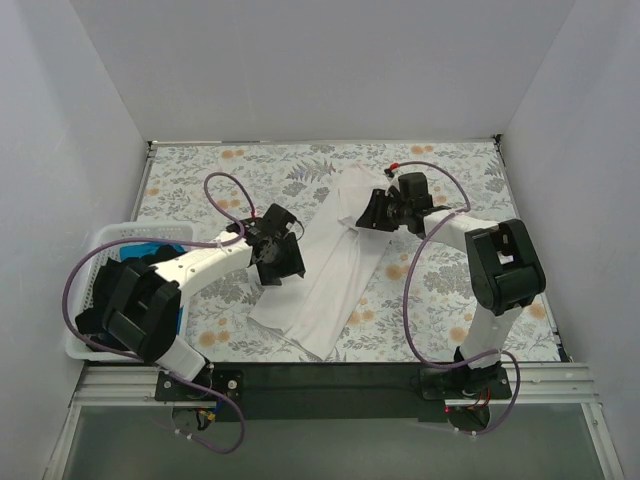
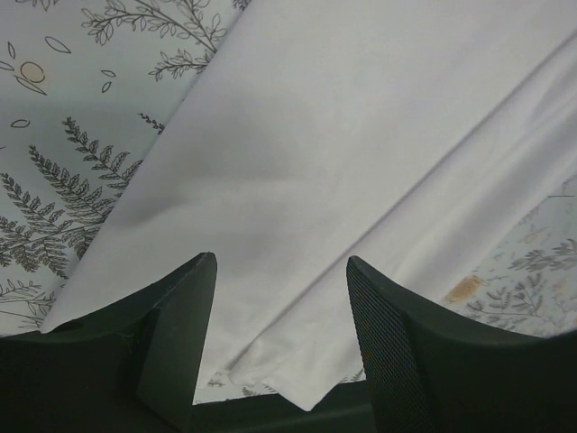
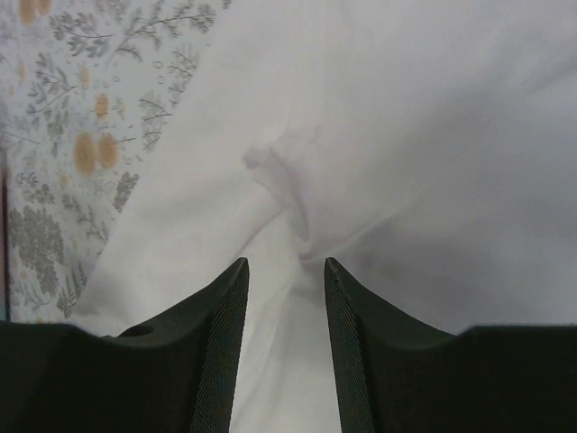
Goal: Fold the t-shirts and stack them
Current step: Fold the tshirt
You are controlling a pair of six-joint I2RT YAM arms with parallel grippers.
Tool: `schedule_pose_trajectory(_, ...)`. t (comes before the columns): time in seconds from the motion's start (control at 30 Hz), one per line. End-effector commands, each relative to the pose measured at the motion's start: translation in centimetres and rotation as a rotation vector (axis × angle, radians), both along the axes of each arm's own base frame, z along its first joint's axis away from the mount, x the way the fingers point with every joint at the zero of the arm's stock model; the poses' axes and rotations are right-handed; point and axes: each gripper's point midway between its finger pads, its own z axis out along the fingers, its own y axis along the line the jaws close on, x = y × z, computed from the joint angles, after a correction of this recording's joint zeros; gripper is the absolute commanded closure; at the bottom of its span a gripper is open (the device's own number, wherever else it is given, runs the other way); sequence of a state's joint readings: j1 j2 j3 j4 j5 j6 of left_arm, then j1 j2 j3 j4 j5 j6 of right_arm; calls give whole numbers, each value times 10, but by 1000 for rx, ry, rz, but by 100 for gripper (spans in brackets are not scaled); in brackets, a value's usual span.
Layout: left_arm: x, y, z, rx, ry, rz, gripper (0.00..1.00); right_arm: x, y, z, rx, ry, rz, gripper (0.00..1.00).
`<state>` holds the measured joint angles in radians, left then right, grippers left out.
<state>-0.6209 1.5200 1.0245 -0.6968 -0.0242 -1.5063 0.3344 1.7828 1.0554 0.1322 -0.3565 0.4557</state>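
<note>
A white t-shirt (image 1: pixel 335 260) lies folded into a long strip, running diagonally across the middle of the floral tablecloth (image 1: pixel 450 290). My left gripper (image 1: pixel 283 260) is open at the strip's left edge; in the left wrist view (image 2: pixel 280 259) its jaws hover over the white cloth (image 2: pixel 343 153), with a folded corner below them. My right gripper (image 1: pixel 373 212) is open at the strip's upper end; in the right wrist view (image 3: pixel 286 262) its jaws straddle a bunched wrinkle of the white shirt (image 3: pixel 406 135). Black (image 1: pixel 98 292) and bright blue (image 1: pixel 152 247) shirts lie in the basket.
A white slotted basket (image 1: pixel 86 262) stands at the table's left edge, partly under the left arm. White walls enclose the table at the back and on both sides. A black rail runs along the near edge.
</note>
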Motion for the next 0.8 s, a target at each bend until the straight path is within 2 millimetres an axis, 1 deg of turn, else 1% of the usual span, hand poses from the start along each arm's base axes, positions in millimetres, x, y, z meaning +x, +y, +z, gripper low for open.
schedule_pose_trajectory(0.0,-6,9,-20,57,43,-17,42,22,-9,-11,-6,-17,-76,55)
schedule_pose_trajectory(0.07,-10,7,-27,55,70,-32,42,26,-11,-20,-18,-5,-83,55)
schedule_pose_trajectory(0.1,-12,6,-33,57,95,-37,42,28,-13,-32,-31,13,-83,55)
schedule_pose_trajectory(0.13,-12,6,-36,62,101,-38,42,35,-17,-33,-32,10,-91,55)
schedule_pose_trajectory(0.17,-16,1,-39,38,130,-50,42,38,-19,-38,-35,16,-88,55)
schedule_pose_trajectory(0.2,-16,-3,-41,27,138,-55,42,40,-22,-51,-48,36,-89,55)
schedule_pose_trajectory(0.23,-19,-7,-50,18,179,-64,42,54,-26,-48,-56,6,-87,55)
schedule_pose_trajectory(0.27,-17,-13,-51,1,188,-72,42,58,-27,-51,-56,8,-76,55)
schedule_pose_trajectory(0.3,-15,-19,-52,-19,196,-80,42,63,-29,-64,-62,26,-70,55)
schedule_pose_trajectory(0.33,-18,-29,-53,-65,230,-101,42,71,-36,-67,-66,23,-72,55)
schedule_pose_trajectory(0.37,-15,-37,-56,-86,248,-112,42,84,-36,-60,-55,7,-66,55)
schedule_pose_trajectory(0.4,-13,-46,-57,-117,260,-123,42,90,-40,-71,-61,28,-67,55)
schedule_pose_trajectory(0.43,-12,-52,-58,-138,273,-126,42,98,-47,-74,-71,24,-71,55)
schedule_pose_trajectory(0.47,-9,-63,-59,-172,301,-128,42,114,-47,-61,-65,-8,-60,54)
schedule_pose_trajectory(0.5,-7,-71,-58,-200,305,-134,42,119,-49,-69,-71,2,-52,53)
schedule_pose_trajectory(0.53,-5,-77,-57,-222,313,-135,42,128,-51,-64,-73,-15,-45,53)
schedule_pose_trajectory(0.57,-4,-87,-55,-265,332,-129,42,141,-50,-51,-82,-51,-26,53)
schedule_pose_trajectory(0.6,0,-95,-50,-292,327,-128,42,147,-49,-52,-85,-58,-12,52)
schedule_pose_trajectory(0.63,0,-100,-46,-312,330,-124,41,148,-49,-50,-91,-50,2,51)
schedule_pose_trajectory(0.67,3,-106,-40,-336,314,-123,40,151,-47,-45,-95,-68,23,50)
schedule_pose_trajectory(0.7,6,-107,-35,-341,304,-100,39,160,-46,-29,-92,-102,26,48)
schedule_pose_trajectory(0.77,11,-104,-27,-330,266,-75,35,158,-45,-17,-92,-109,32,46)
